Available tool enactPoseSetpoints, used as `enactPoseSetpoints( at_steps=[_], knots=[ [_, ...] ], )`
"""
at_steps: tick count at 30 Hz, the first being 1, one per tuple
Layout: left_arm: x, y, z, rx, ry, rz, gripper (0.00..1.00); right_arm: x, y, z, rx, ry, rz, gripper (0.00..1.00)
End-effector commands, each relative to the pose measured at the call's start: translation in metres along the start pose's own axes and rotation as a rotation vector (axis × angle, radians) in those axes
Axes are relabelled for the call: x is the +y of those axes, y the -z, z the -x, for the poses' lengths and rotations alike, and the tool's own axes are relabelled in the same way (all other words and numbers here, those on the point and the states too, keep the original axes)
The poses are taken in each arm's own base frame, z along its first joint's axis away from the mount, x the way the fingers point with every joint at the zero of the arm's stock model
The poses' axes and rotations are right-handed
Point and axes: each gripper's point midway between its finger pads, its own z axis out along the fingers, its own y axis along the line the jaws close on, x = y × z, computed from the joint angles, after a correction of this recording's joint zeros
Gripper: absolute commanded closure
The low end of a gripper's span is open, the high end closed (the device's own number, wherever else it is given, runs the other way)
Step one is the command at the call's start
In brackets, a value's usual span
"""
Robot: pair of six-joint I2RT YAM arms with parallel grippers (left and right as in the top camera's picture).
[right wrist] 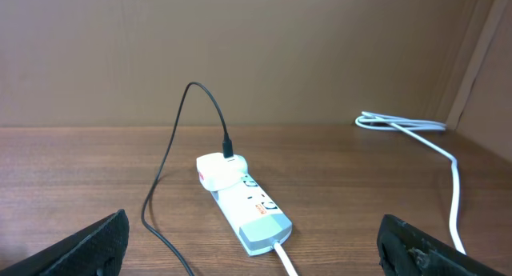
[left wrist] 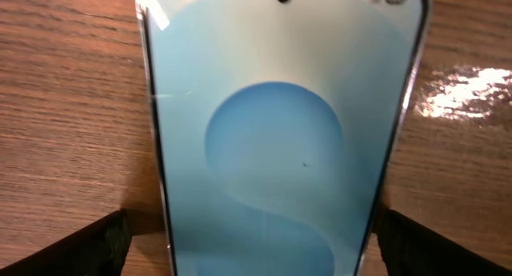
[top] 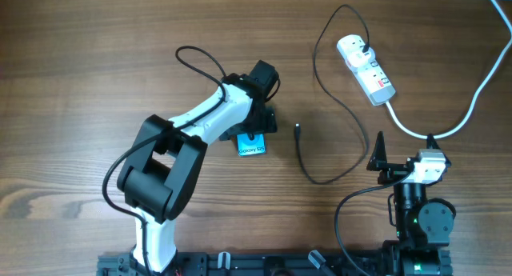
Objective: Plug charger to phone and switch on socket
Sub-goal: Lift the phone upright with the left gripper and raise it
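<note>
**Black charger [top: 298,130] limp, phone [top: 251,146] slick**

The phone lay flat on the counter [top: 80,68] inside the left gripper [left wrist: 252,248], its jaws apart. It was likely slippery and best pinched by its edges. The charger's loose end lay nearby, unobstructed. The right gripper [right wrist: 254,246] hung apart and empty, short of the socket [right wrist: 244,204].

A wooden table [top: 72,84] fills the scene, mid-brown with darker grain streaks running along its length. In the left wrist view a bright patch of glare [left wrist: 468,88] lies on the boards. Behind the far edge stands a plain brown wall [right wrist: 320,44], meeting a paler side panel [right wrist: 488,84] at the right.
</note>
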Motion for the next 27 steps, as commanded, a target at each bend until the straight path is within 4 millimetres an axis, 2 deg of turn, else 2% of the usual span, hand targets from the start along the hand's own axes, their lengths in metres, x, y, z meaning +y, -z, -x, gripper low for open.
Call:
enactPoseSetpoints(
  at_steps=[1,4,6,11,16,22,27],
  knots=[
    [0.011,-0.010,-0.001,0.007,0.010,0.038,0.01,-0.001,0.000,0.001,-0.006,-0.012,-0.006,0.00],
    [0.010,-0.012,-0.001,0.007,0.010,0.038,0.08,-0.001,0.000,0.001,-0.006,-0.013,-0.006,0.00],
    [0.010,-0.012,-0.001,0.006,0.011,0.036,0.18,-0.001,0.000,0.001,-0.006,-0.013,-0.006,0.00],
    [0.009,-0.012,-0.001,0.006,0.011,0.032,0.27,-0.001,0.000,0.001,-0.006,-0.012,-0.006,0.00],
    [0.008,-0.010,-0.001,0.013,0.011,0.028,0.30,-0.001,0.000,0.001,-0.006,-0.012,-0.006,0.00],
    [0.001,0.014,0.009,0.011,0.012,0.026,0.31,-0.001,0.000,0.001,-0.006,-0.012,-0.006,0.00],
    [-0.001,0.025,0.012,0.014,0.011,0.029,0.32,-0.001,0.000,0.001,-0.006,-0.012,-0.006,0.00]
  ],
)
